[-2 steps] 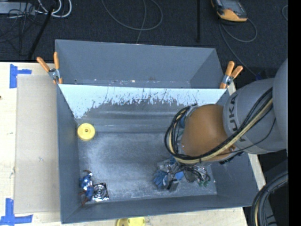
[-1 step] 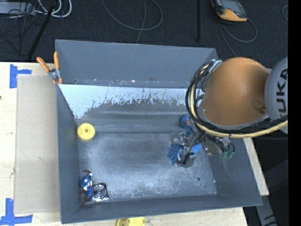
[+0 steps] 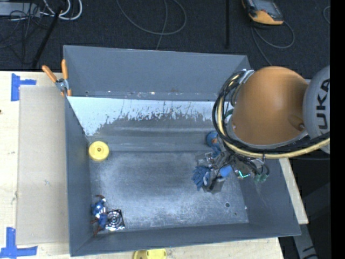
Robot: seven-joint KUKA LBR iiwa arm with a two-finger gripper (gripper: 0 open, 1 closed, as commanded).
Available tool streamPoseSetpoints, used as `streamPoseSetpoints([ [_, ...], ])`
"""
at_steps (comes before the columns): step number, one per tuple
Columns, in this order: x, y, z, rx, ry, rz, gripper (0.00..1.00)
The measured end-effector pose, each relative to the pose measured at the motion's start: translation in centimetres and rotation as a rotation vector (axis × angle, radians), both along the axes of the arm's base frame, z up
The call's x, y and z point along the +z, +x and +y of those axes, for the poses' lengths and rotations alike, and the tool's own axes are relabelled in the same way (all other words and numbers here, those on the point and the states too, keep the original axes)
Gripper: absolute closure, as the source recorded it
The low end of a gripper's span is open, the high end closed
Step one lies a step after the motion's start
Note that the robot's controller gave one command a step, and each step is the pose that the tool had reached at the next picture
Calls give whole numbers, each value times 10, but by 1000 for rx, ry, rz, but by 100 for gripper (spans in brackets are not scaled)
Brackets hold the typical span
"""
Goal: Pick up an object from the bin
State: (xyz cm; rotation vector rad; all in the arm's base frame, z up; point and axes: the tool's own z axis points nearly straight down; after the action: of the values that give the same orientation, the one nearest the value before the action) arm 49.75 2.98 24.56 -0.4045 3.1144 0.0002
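My gripper (image 3: 215,178) is low in the right part of the bin, below the arm's orange cover. A blue crumpled thing (image 3: 202,175) lies right at its fingertips on the left side; whether it is between the fingers I cannot tell. A small blue and orange thing (image 3: 211,139) sits just above, near the back wall, partly hidden by the cables.
A yellow round disc (image 3: 98,150) lies at the left of the bin. In the front left corner sit a blue and white thing and a square black and silver piece with round rings. The arm's cover and cables hang over the bin's right side.
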Motion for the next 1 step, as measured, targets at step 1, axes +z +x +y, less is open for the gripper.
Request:
streamPoseSetpoints([
  [1,0,0,0,1,0,1,0],
])
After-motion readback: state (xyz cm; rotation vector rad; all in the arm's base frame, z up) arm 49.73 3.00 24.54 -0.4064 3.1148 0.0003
